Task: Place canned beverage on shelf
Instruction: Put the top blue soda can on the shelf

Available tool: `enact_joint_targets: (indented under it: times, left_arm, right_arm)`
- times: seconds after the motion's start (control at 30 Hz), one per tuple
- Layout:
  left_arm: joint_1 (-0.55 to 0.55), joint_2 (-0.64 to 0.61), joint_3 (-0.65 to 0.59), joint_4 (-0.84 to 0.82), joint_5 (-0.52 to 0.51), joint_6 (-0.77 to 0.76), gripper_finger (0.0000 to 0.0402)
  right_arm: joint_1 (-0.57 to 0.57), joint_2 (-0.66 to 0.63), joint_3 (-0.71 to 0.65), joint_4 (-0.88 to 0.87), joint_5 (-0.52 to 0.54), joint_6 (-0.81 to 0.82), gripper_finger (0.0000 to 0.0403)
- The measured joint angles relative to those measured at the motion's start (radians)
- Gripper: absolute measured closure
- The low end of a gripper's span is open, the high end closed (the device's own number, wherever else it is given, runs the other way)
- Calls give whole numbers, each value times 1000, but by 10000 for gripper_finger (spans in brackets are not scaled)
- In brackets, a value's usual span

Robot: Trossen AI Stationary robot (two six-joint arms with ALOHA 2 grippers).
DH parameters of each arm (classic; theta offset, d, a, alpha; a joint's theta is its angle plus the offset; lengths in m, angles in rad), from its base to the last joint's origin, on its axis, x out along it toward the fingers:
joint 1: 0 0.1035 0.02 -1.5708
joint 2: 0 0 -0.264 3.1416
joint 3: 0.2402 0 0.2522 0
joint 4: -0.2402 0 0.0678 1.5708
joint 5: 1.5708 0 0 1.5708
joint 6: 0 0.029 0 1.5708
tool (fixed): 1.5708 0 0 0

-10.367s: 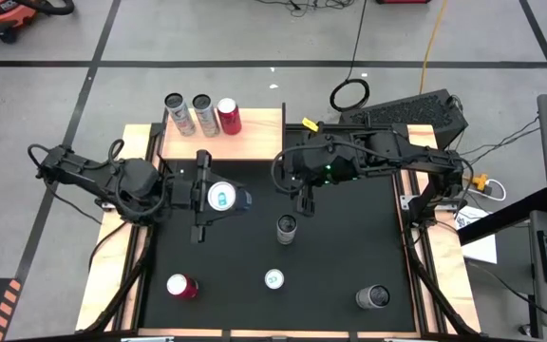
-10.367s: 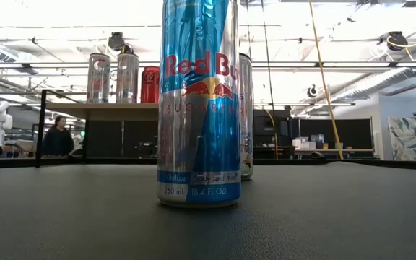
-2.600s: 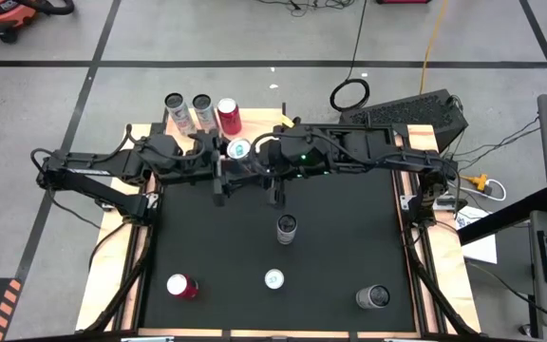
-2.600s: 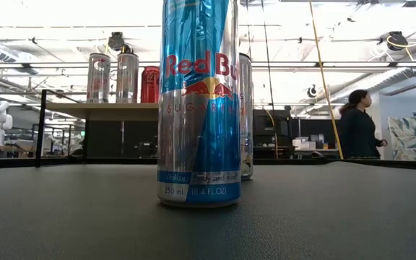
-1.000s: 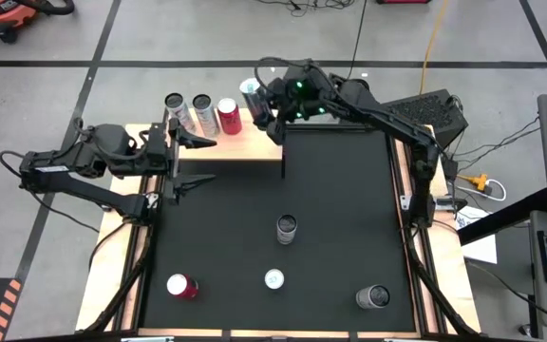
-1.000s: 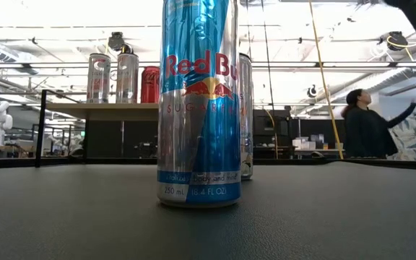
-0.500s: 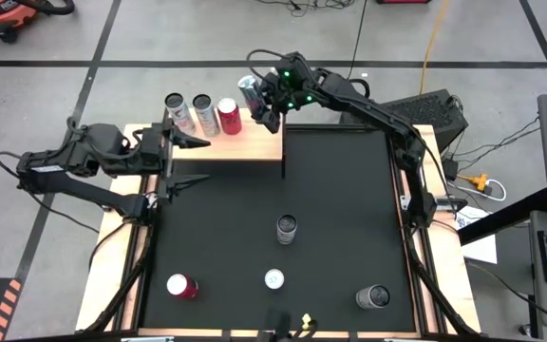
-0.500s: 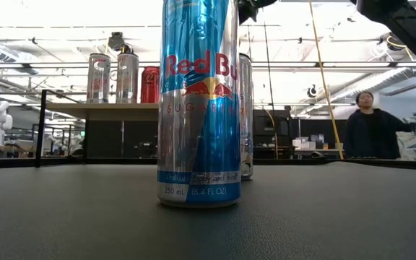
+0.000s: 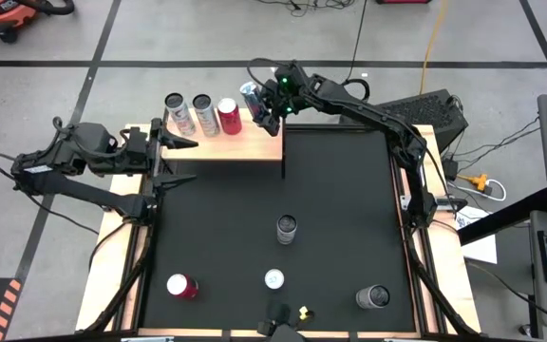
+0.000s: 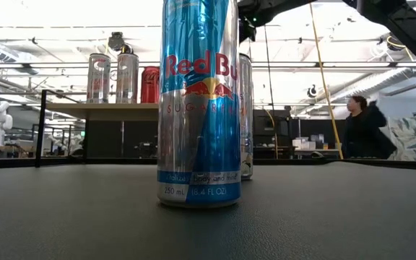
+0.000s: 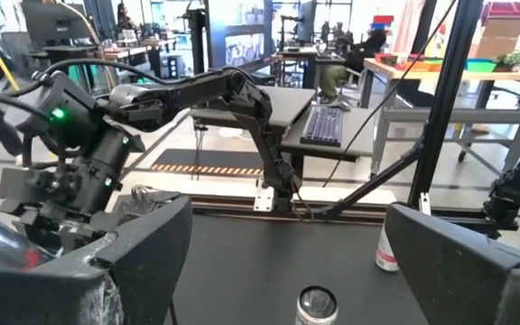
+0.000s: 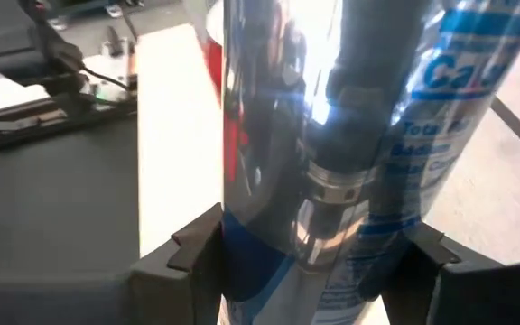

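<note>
The right pincer [image 9: 257, 103] is closed around a slim silver-and-blue can [image 9: 252, 96], its two dark fingers [image 12: 197, 248] pressed against opposite sides of the can's lower body in the right wrist view. The can is held off the surface, leaning somewhat, over the far right part of the shelf [image 9: 254, 142], just beside the red can [image 9: 228, 115] that stands there. Whether the held can's base touches the wooden top cannot be told from these views.

On the shelf, to the left of the red can, stand two silver cans [image 9: 188, 112] close together; the three form a row along the shelf's far edge. From table height the same three show lined up on the wooden top behind a big blue-and-silver can [image 10: 197, 101] that fills the foreground.

The left pincer [image 9: 180, 160] hangs at the shelf's left end, high above its near corner, its fingers [image 11: 143, 244] spread wide with nothing between them.

On the black table [image 9: 349, 218], in front of the shelf, stand four more cans: a silver one [image 9: 286, 228] nearest the shelf, a blue-topped one [image 9: 273, 279] beyond it, a red one [image 9: 180, 285] towards the near left corner, and a dark-topped one [image 9: 372, 297] towards the near right corner.

A person [image 10: 361, 130] in dark clothing stands in the room behind the table.
</note>
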State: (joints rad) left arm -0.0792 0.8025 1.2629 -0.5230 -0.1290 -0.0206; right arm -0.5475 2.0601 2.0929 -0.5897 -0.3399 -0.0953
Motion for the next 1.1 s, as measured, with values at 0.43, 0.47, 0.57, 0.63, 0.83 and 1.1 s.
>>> enact_joint_targets:
  times: [0.43,0.47,0.57,0.63,0.83,1.1]
  left_arm:
    - [0,-5,0,-35,2,5,35]
    - [0,-5,0,-35,2,8,35]
    - [0,-5,0,-37,2,8,35]
    - [0,-5,0,-43,2,8,35]
    - [0,-5,0,-48,2,3,35]
    - [0,-5,0,-23,2,-1,35]
  right_arm:
    - [-62,-1,-34,-8,-107,25,211]
    - [-62,-1,-34,12,-107,29,211]
    - [-60,-4,-31,98,-107,45,211]
    - [-58,-14,-22,137,-107,62,211]
    - [-69,-149,-14,34,-110,5,211]
    - [-120,-328,-186,-35,-107,-89,211]
